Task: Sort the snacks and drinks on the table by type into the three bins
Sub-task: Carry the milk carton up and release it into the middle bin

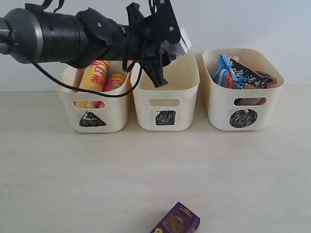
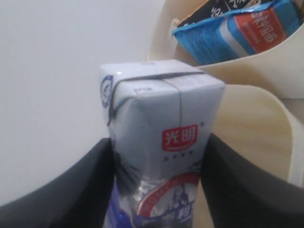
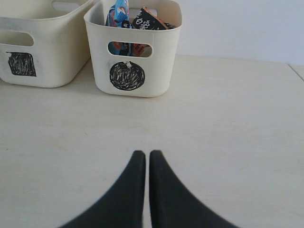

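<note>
My left gripper (image 1: pixel 167 48) reaches in from the left and is shut on the white-and-purple carton (image 1: pixel 178 46), held above the square bin (image 1: pixel 146 111). In the left wrist view both fingers press the carton (image 2: pixel 161 118) and the gripper (image 2: pixel 159 140) hangs over that bin's inside (image 2: pixel 247 123). The yellow tube (image 1: pixel 95 75) and the pink tube (image 1: pixel 114 81) stand in the triangle bin (image 1: pixel 68 104). The circle bin (image 1: pixel 218 107) holds the blue bag (image 1: pixel 222 70) and an orange-and-black bag (image 1: pixel 250 75). The dark purple carton (image 1: pixel 177 223) lies near the table's front edge. My right gripper (image 3: pixel 143 154) is shut on nothing, low over the table.
The three bins stand in a row against the white back wall. The right wrist view shows the circle bin (image 3: pixel 161 61) and the square bin (image 3: pixel 52 52) ahead of the right gripper, across the pale table (image 3: pixel 228 123). The right arm is out of the exterior view.
</note>
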Action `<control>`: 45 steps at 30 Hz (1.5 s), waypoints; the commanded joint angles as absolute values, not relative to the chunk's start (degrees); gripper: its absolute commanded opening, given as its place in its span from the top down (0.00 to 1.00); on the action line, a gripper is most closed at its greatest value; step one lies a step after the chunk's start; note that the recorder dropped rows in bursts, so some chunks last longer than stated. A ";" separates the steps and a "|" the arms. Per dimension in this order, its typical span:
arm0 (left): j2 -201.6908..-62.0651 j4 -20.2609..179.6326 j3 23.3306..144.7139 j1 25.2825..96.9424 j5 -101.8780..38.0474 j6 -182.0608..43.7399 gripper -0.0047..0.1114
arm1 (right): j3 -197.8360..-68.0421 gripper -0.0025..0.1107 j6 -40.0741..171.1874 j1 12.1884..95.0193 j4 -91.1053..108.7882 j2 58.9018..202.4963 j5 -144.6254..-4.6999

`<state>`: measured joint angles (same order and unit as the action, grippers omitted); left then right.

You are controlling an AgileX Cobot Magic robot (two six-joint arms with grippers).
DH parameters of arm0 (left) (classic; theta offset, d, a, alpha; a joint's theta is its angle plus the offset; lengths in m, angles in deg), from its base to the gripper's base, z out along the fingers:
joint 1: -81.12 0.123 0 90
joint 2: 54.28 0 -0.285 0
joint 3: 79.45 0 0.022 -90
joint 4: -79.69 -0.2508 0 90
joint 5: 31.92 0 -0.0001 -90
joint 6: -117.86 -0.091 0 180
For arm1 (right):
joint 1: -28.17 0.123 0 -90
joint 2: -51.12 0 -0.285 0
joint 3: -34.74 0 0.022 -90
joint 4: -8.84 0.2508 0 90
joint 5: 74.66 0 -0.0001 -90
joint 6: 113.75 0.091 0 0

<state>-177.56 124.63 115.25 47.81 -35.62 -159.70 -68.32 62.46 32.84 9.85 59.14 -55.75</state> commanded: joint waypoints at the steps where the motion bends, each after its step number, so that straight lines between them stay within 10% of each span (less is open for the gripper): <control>1: -180.50 125.75 117.89 48.61 -33.16 -158.30 0.93 | -68.04 0.98 62.45 32.67 9.77 58.90 -55.95; 6: -182.44 125.75 118.37 48.61 -32.79 -157.70 0.90 | -68.04 0.98 62.45 32.67 9.77 58.90 -55.95; 15: -184.15 125.75 118.37 48.61 -29.98 -157.59 0.40 | -68.04 0.98 62.45 32.67 9.77 58.90 -55.95; 23: -181.80 125.75 118.37 48.49 -34.31 -151.31 0.45 | -68.04 0.98 62.45 32.67 9.77 58.90 -55.95; 29: -175.84 125.26 118.37 48.49 -48.86 -146.00 0.92 | -68.04 0.98 62.45 32.67 9.77 58.90 -55.95; 45: -172.74 106.81 118.37 48.49 -84.01 -109.99 0.93 | -68.04 0.98 62.45 32.67 9.77 58.90 -55.95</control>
<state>-173.25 108.99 118.20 48.61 -79.61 -115.15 -68.32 62.46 32.84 9.85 59.14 -55.75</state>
